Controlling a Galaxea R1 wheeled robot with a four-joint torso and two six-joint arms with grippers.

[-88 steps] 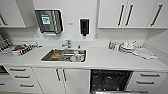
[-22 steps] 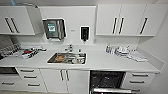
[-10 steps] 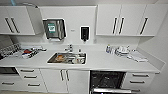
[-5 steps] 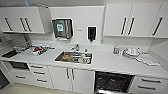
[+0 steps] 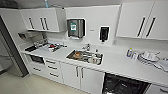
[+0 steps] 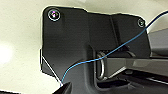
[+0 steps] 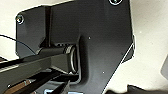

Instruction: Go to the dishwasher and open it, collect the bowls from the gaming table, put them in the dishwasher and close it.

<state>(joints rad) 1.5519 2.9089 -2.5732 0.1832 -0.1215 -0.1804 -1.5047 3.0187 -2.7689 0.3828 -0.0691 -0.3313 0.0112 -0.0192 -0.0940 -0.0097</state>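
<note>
the head view looks down on a white kitchen run. the dishwasher [image 5: 123, 85] sits under the worktop [image 5: 117, 65] toward the right end, just right of the double-door cabinet [image 5: 83, 77] below the sink; its dark interior shows as an open black cavity facing out into the room toward the camera, and its long side runs along the line of the worktop edge. its lower part is cut off by the picture's bottom edge, so how the door itself lies cannot be told. the steel sink [image 5: 85, 56] is set into the worktop left of the dishwasher and holds some dishes, with a tap [image 5: 87, 46] behind it. on the wall above hang a grey paper-towel dispenser [image 5: 75, 28] and a small dark soap dispenser [image 5: 104, 33], with white wall cupboards [image 5: 142, 21] to either side. at the right end of the worktop, above the dishwasher, stands a stack of white plates [image 5: 149, 57] with a small bottle [image 5: 129, 52] beside it. at the left end lies a tray of mixed items [image 5: 51, 46], over a stack of drawers [image 5: 51, 68]. both wrist views show the robot's own dark plate over pale floor, with a thin blue cable [image 6: 110, 52] crossing the left one; whether the left or right jaws are open or closed cannot be told.
</note>
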